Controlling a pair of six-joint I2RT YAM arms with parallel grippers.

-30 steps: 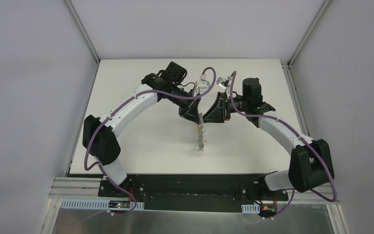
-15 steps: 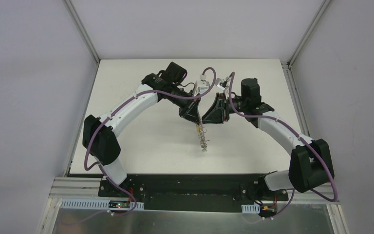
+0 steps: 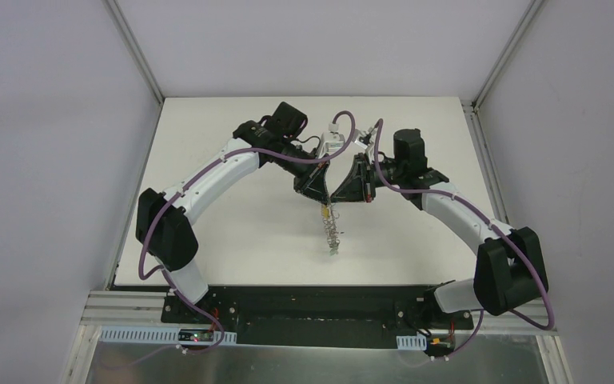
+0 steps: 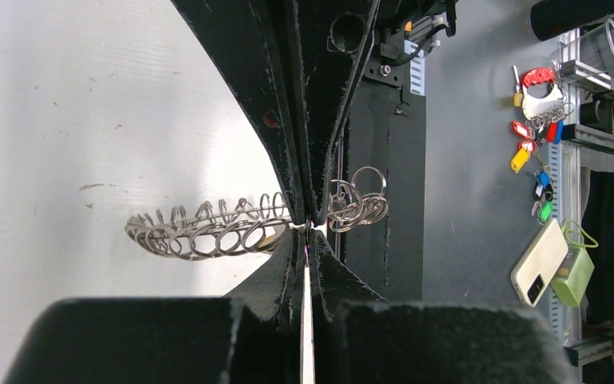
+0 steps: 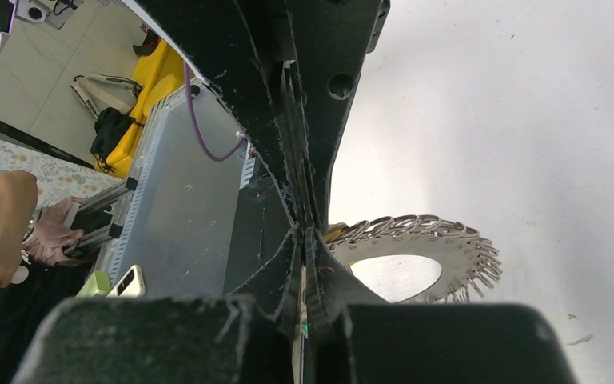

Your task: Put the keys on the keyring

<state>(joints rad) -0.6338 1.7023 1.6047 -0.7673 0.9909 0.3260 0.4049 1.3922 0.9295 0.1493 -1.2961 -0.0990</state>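
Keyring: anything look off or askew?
The keyring stands edge-on rather than flat, pinched at its rim by the shut left gripper; the shut right gripper meets it at the same spot. Nothing looks bent or spilled.

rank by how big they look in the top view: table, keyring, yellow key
1. table, by far the largest
2. keyring, seen edge-on as a thin strip
3. yellow key, a tiny speck beside the ring
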